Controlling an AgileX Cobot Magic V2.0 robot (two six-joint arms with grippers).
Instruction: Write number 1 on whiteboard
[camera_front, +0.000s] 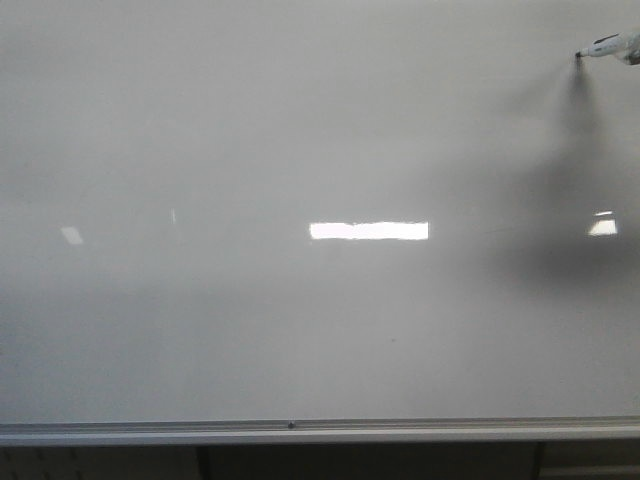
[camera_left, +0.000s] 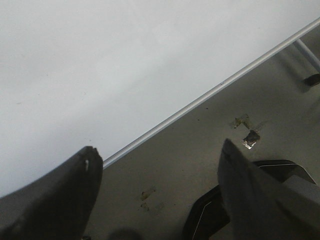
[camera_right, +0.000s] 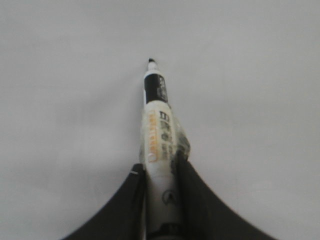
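- Gripping the marker (camera_right: 159, 125), right end effector (camera_right: 160, 175) presses its tip to the whiteboard (camera_front: 300, 120), upper right of frame.
- Left end effector (camera_left: 157, 170) open, holding nothing.

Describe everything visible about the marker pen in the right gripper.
The white marker pen has a black band behind its small black tip, printed black and orange lettering on its barrel, and a plastic look. It is uncapped, clamped between the right gripper's dark fingers, and points at the glossy white whiteboard, tip at or just off its upper right area.

Marker pen (camera_front: 612, 47) cut off; right arm unseen.
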